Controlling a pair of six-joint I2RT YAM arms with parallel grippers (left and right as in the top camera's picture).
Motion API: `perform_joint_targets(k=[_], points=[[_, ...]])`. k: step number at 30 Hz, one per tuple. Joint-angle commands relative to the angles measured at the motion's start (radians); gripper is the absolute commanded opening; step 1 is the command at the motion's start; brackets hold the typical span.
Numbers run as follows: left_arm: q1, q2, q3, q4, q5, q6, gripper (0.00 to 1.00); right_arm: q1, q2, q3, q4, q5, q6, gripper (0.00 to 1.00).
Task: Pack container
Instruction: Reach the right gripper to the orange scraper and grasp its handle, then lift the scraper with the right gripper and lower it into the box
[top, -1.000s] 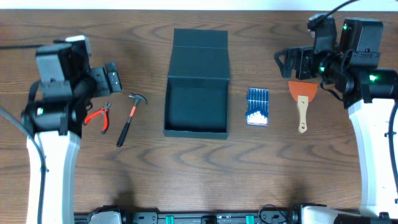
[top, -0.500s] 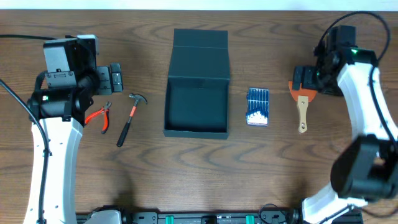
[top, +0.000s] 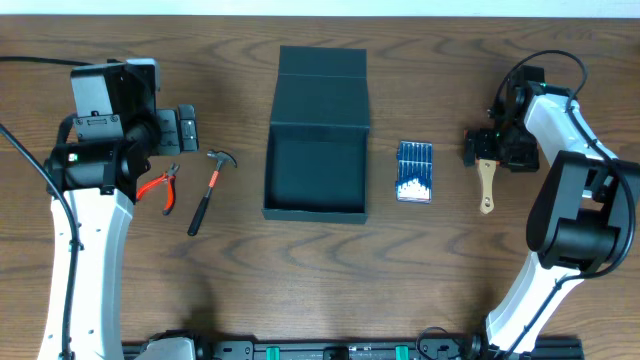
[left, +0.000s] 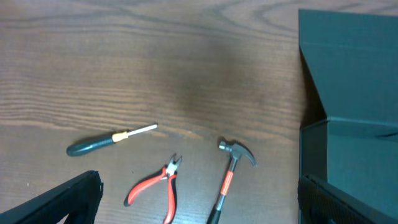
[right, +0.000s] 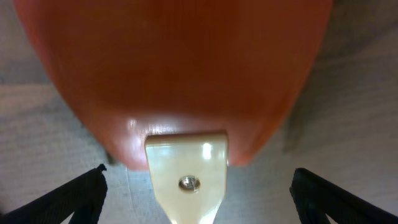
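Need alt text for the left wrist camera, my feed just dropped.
Three hand tools lie on the wooden table under the open left gripper: a green-handled screwdriver, red-handled pliers and a hammer. The dark teal container fills the right edge, its lid open.

Matt teal container (top: 320, 100) on grained wood table (top: 420, 270).

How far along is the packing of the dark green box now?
Not started: only the lid of the dark teal-green rectangular box is open; its inside is empty. In hand: the open right hand straddles the orange scraper with a pale handle, not gripping it. Left: scraper, blue drill-bit case, hammer, red pliers and green-handled screwdriver all lie outside the box.
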Motion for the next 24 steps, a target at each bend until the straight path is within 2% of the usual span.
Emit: perform_joint_targets(k=[1, 11, 14, 24], points=[[-0.003, 0.011, 0.013, -0.023, -0.008, 0.009, 0.98, -0.004, 0.027, 0.013, 0.018, 0.0, -0.018, 0.92], [-0.003, 0.011, 0.013, -0.103, -0.008, 0.005, 0.98, -0.003, 0.045, 0.01, 0.035, -0.009, -0.006, 0.75], [-0.003, 0.011, 0.013, -0.111, -0.008, 0.005, 0.98, -0.003, 0.045, 0.006, 0.028, -0.013, -0.006, 0.67], [-0.003, 0.011, 0.013, -0.126, -0.008, 0.006, 0.98, -0.003, 0.045, -0.012, -0.003, -0.015, 0.001, 0.57]])
